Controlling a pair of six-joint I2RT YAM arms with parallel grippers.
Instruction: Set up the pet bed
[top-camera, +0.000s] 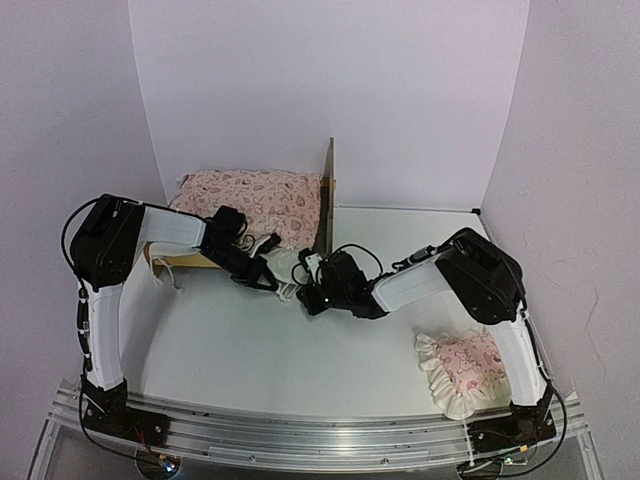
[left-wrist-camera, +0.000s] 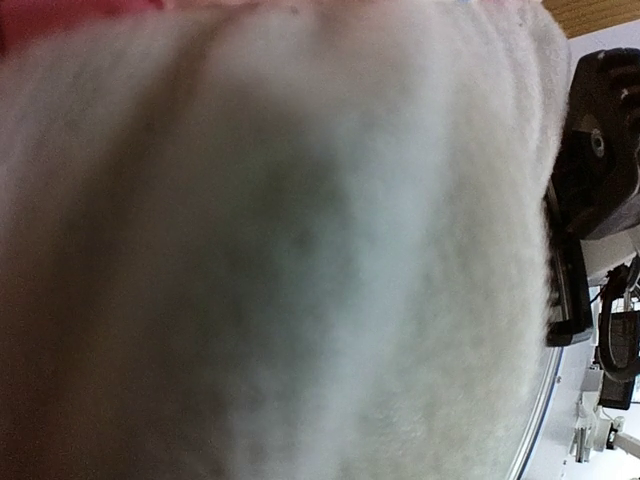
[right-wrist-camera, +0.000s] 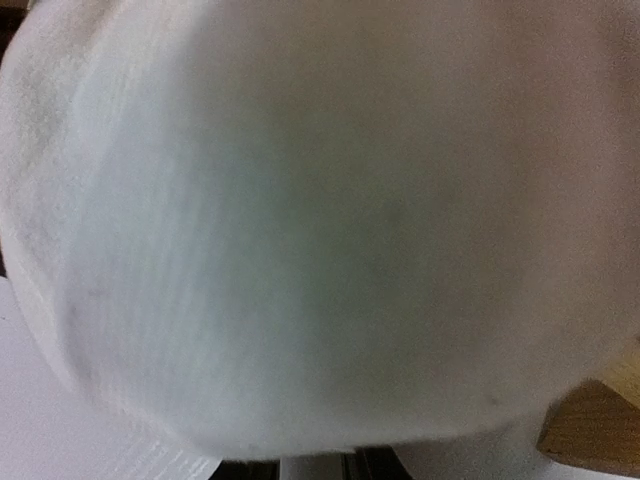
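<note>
I see the pet bed (top-camera: 326, 192) at the back left of the table (top-camera: 250, 350), pink mattress (top-camera: 255, 198) lying on it, my left claw (top-camera: 266, 274) pressed together at the white frill (top-camera: 287, 270), right claw (top-camera: 310, 290) just beside, its state I cannot tell, white cloth (right-wrist-camera: 320, 240) fills both wrist views

Surfaces noted. The bed frame (top-camera: 327, 195) is pale wood, unvarnished-looking and matt. The mattress (top-camera: 255, 195) is pink printed cloth, soft and matt. The pillow (top-camera: 462, 365) is similar printed cloth with cream ruffled edging. The white cloth (left-wrist-camera: 300, 250) filling both wrist views is fuzzy and faintly ribbed. The table (top-camera: 250, 350) is white, smooth and matt. The arm casings (top-camera: 410, 288) are white and black plastic with a slight sheen. The front rail (top-camera: 300, 435) is brushed metal and reflective.
</note>
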